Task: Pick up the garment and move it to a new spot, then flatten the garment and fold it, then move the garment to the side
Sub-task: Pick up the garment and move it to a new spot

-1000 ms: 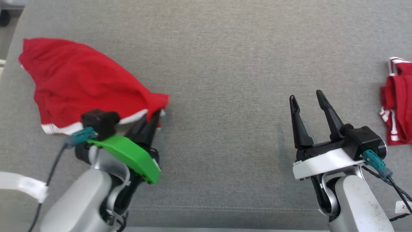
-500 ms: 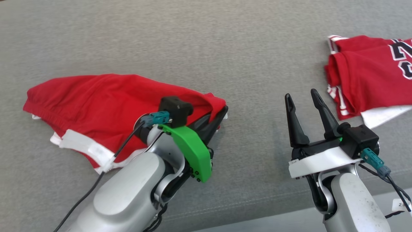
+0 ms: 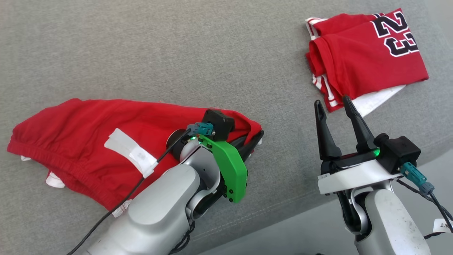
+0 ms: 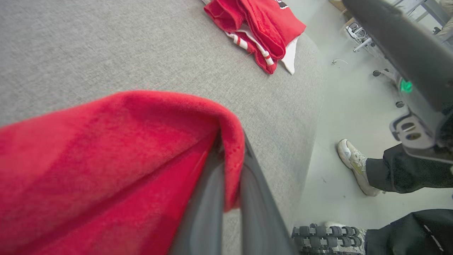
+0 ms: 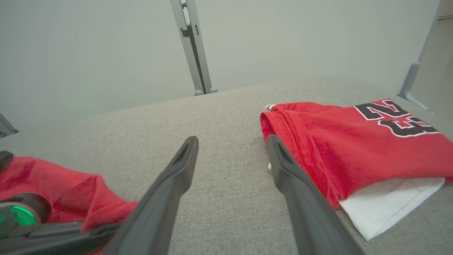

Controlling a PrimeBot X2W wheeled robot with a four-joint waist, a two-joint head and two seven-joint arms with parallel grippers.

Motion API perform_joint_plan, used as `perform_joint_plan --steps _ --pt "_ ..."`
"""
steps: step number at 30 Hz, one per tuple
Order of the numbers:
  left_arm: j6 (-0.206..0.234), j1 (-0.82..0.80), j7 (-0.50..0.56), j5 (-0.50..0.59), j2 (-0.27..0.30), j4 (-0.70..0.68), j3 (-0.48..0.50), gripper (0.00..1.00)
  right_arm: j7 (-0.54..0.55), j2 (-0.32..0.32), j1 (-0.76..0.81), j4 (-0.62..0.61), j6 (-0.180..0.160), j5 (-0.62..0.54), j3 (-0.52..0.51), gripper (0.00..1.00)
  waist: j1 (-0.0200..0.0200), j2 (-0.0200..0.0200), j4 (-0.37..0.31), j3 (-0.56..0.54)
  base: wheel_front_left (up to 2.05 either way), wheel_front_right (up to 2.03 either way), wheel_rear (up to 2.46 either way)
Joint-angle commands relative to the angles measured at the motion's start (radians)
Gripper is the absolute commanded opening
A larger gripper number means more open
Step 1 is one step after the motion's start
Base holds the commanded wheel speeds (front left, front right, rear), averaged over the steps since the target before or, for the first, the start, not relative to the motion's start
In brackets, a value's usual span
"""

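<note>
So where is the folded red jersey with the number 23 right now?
Head view: the folded red jersey lies upper right on the grey fabric surface, just beyond the open right gripper.

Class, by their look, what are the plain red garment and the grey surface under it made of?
Garment: soft matte knit, perhaps cotton or polyester; it drapes and creases. Surface: coarse grey woven upholstery, seemingly; flecked weave, stitched seam.

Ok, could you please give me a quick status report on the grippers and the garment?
Left gripper shut on corner of red shorts. Right gripper open, empty. Shorts spread on grey cushion. Folded red 23 jersey just ahead of right gripper.
</note>
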Motion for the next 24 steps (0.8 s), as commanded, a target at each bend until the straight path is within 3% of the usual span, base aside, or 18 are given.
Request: perform_joint_plan --steps 1,8,12,17,24 --pt "-0.009 -0.024 -0.01 0.0 -0.006 0.021 -0.007 1.0 -0.003 -0.001 0.001 -0.004 -0.001 0.005 0.001 1.0 0.0 -0.0001 -0.026 0.022 0.0 0.0 0.0" --pt "-0.026 -0.051 -0.097 0.027 -0.01 0.011 -0.023 1.0 -0.003 -0.002 0.007 0.006 -0.001 -0.009 -0.019 1.0 0.0 -0.0001 0.009 -0.004 0.0 0.0 0.0" --pt "-0.002 -0.055 -0.16 0.063 0.027 -0.064 -0.003 1.0 -0.003 -0.002 -0.003 0.008 -0.001 -0.035 -0.034 1.0 0.0 -0.0001 0.064 -0.036 0.0 0.0 0.0" --pt "0.079 -0.024 -0.231 0.093 0.087 -0.144 0.052 1.0 -0.003 -0.002 -0.007 0.018 -0.001 -0.06 -0.055 1.0 0.0 -0.0001 0.122 -0.063 0.0 0.0 0.0" --pt "0.247 0.074 -0.345 0.119 0.201 -0.252 0.182 1.0 -0.003 -0.002 0.003 0.029 -0.001 -0.093 -0.077 1.0 0.0 -0.0001 0.192 -0.105 0.0 0.0 0.0"
